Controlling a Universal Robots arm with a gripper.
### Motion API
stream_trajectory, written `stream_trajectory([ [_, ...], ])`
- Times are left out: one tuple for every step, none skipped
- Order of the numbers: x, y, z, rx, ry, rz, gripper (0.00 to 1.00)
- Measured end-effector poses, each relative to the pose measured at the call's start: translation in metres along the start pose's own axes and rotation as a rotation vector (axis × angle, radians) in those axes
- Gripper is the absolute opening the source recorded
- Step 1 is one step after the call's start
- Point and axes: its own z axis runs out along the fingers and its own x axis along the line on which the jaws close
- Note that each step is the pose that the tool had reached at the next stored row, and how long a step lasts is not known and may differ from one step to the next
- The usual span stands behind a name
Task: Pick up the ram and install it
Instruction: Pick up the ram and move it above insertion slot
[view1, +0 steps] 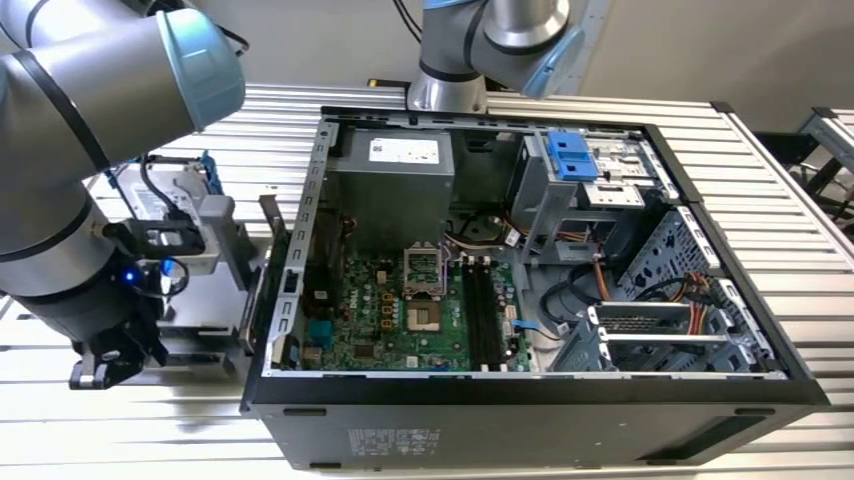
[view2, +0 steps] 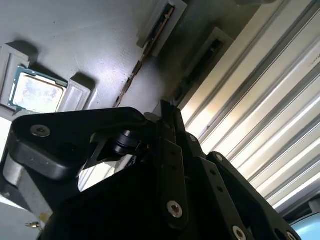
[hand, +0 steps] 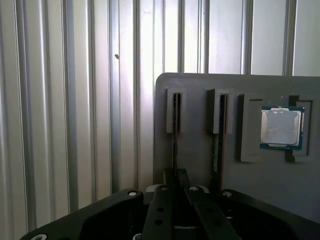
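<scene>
The gripper (hand: 176, 175) hangs low over a grey holder (hand: 200, 165) on the slatted table, outside the open case (view1: 534, 385) on the exterior view's left. The ram (hand: 174, 145) stands on edge in one of the holder's two grooves, with a chip (hand: 281, 127) seated further along the holder. None of the task looks done, and the dark slots (view1: 487, 315) on the board look bare.

In both wrist views the jaws are drawn close together with the ram's top edge between them. In the first wrist view they sit in line with the ram's thin top edge, and the second wrist view shows that edge (view2: 134, 72) running in to the tips (view2: 167, 112) — so the tips are probably on the stick, not above it.

The hold should sit near mid-length — an end grip could let the ram tilt or bind on lifting.
</scene>
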Motion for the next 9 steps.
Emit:
stream_trajectory([
  [0.0000, 0.0000, -0.0016, 0.0000, 0.0000, 0.000, 0.00],
  [0.0000, 0.0001, -0.0028, -0.0001, 0.0001, 0.000, 0.00],
  [-0.0001, 0.0001, -0.0037, 0.0000, 0.0000, 0.000, 0.00],
  [-0.0001, 0.0001, -0.0046, 0.0000, 0.0000, 0.000, 0.00],
  [-0.0001, 0.0002, -0.0055, 0.0000, 0.0000, 0.000, 0.00],
  [-0.0001, 0.0002, -0.0066, 0.0000, 0.0001, 0.000, 0.00],
  [-0.0002, 0.0002, -0.0082, 0.0000, 0.0001, 0.000, 0.00],
  [-0.0002, 0.0003, -0.0101, 0.0000, 0.0000, 0.000, 0.00],
  [-0.0003, 0.0003, -0.0122, 0.0000, 0.0000, 0.000, 0.00],
])
